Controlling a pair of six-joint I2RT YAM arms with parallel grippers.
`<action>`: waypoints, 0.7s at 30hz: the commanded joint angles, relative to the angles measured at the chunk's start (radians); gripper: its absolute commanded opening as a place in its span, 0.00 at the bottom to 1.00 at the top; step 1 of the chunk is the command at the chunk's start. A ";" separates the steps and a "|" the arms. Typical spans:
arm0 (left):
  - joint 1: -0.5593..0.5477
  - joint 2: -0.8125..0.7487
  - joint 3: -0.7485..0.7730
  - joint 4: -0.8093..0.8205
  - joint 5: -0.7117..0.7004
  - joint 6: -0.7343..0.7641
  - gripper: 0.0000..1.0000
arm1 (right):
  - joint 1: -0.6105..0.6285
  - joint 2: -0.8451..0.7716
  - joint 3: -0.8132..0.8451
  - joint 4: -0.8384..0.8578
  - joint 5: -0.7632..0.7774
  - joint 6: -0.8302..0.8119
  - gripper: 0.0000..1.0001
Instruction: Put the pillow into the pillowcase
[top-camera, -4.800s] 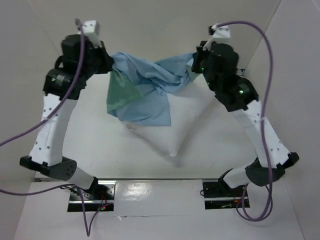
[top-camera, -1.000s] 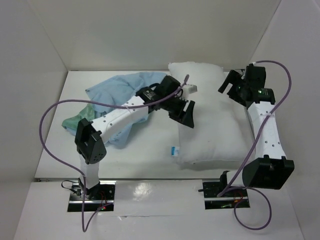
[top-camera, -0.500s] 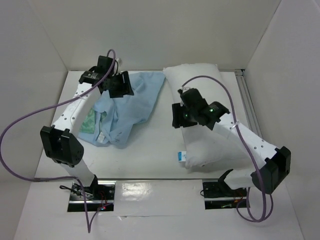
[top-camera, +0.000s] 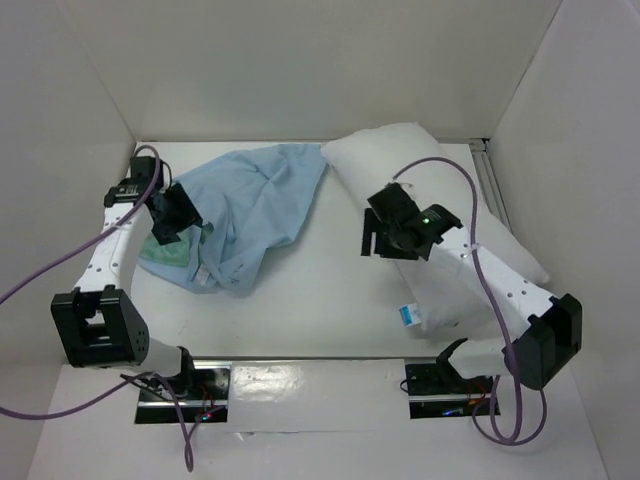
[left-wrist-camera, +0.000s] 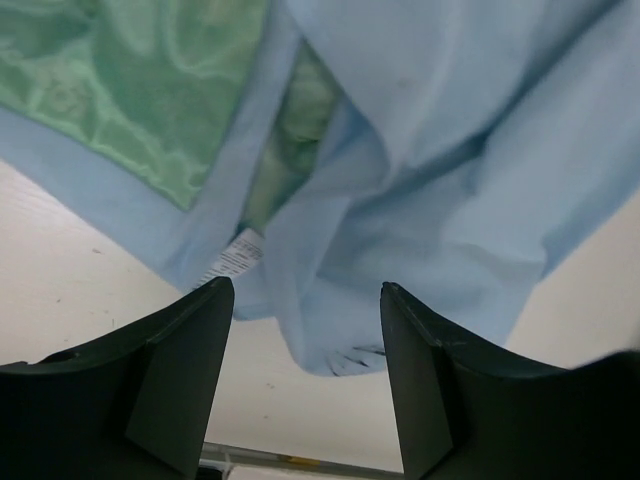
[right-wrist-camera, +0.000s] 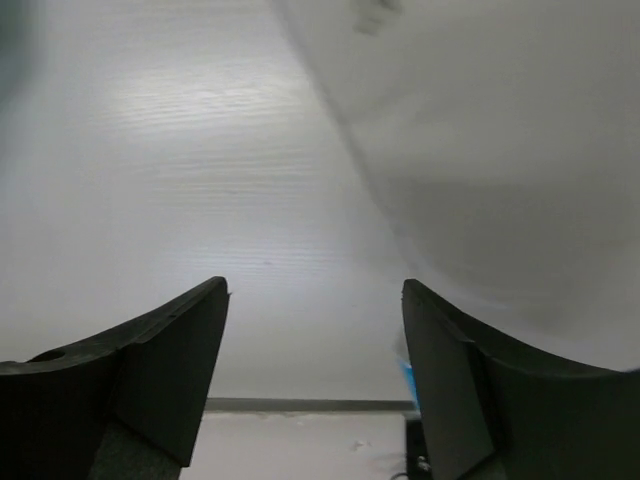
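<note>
White-walled white table (top-camera: 300, 290): crumpled blue-green cloth pillowcase (top-camera: 255, 200) beneath the spread left gripper (left-wrist-camera: 302, 290); plump white pillow (top-camera: 400, 155) beside the right gripper (right-wrist-camera: 315, 290) (likewise spread).

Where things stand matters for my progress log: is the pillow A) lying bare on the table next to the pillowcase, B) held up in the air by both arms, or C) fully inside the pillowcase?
A: the white pillow lies uncovered on the right of the table, with the crumpled pillowcase beside it on the left.
</note>
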 joint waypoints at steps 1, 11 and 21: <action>0.081 0.006 -0.059 0.088 -0.007 -0.019 0.73 | 0.130 0.059 0.141 0.171 -0.030 -0.019 0.82; 0.155 0.190 -0.016 0.168 -0.016 -0.020 0.78 | 0.376 0.565 0.358 0.610 -0.450 -0.061 0.99; 0.155 0.391 0.085 0.201 -0.038 0.009 0.52 | 0.364 0.843 0.532 0.665 -0.448 -0.041 0.60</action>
